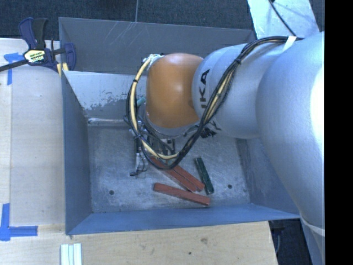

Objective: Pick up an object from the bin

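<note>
The arm's orange cover (171, 90) sits uppermost, over the middle of the grey bin (77, 164). Beneath it the jaws hang low near the floor; I cannot tell whether they are apart or together. Just to their right lies the upper reddish-brown strip (183, 176), with the lower reddish-brown strip (182, 194) and a dark green stick (203, 175) nearby.

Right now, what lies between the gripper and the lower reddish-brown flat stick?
Only bare bin floor, as the camera view shows. The gripper sits up-left of the lower reddish-brown stick; the upper reddish-brown stick lies right of that gap.
</note>
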Controlling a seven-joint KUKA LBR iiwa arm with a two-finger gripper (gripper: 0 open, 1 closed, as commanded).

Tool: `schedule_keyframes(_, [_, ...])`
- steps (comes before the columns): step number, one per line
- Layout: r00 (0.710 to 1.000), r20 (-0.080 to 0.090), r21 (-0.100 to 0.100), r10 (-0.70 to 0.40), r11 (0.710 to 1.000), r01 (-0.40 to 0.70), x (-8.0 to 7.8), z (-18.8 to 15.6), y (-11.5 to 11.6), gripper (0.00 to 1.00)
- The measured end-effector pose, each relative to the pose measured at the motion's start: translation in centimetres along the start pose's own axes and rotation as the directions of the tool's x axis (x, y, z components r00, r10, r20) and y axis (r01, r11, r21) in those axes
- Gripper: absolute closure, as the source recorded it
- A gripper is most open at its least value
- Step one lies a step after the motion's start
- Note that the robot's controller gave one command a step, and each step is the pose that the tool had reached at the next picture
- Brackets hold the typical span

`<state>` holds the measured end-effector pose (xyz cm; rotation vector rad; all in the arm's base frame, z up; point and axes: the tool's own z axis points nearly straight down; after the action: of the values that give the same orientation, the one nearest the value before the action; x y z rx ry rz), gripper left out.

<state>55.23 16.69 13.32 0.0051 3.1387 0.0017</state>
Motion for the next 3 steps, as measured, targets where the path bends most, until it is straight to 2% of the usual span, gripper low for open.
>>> schedule_keyframes(1, [0.99, 0.001, 0.003, -0.141, 0.99, 0.141, -4.8, 6.5, -7.5, 0.0])
schedule_keyframes(2, [0.995, -0.003, 0.003, -0.101, 0.995, 0.101, 0.2, 6.3, -13.6, 0.0])
schedule_keyframes(3, [0.995, 0.001, 0.001, -0.105, 0.995, 0.105, 0.0, 6.2, -13.3, 1.0])
